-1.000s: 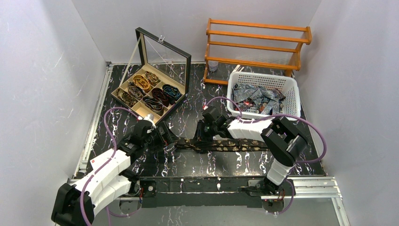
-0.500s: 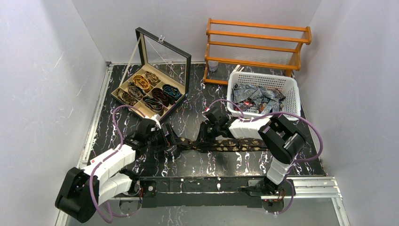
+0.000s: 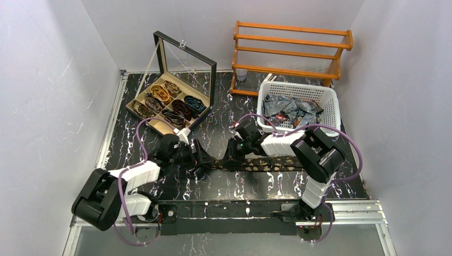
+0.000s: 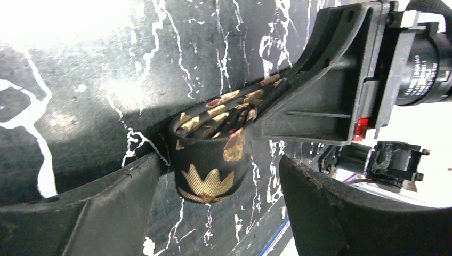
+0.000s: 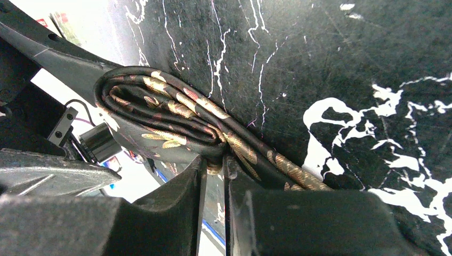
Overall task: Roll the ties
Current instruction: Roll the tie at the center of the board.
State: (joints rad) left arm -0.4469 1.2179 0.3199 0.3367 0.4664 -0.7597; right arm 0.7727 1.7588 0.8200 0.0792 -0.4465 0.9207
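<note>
A dark tie with gold floral spots [image 3: 266, 164] lies across the table's near middle, its left end rolled into a small coil [image 4: 210, 160]. My right gripper [image 3: 230, 156] is shut on the tie at the coil's edge; in the right wrist view the gripper [image 5: 214, 176] pinches the fabric beside the coil [image 5: 154, 112]. My left gripper [image 3: 205, 160] is open. In the left wrist view it [image 4: 218, 213] straddles the coil from the near side, fingers [image 4: 80, 213] apart from it. The right gripper's black fingers [image 4: 320, 90] pinch the tie at the coil's right side.
A compartment box [image 3: 158, 126] with an upright glass lid holds several rolled ties at the back left. A white basket [image 3: 320, 93] of loose ties stands at the back right. A wooden rack [image 3: 290, 40] stands behind it. Walls close the left and right sides.
My left gripper has moved right, up to the coil, its arm stretching out low. The right gripper has shifted slightly right, still shut on the tie.
</note>
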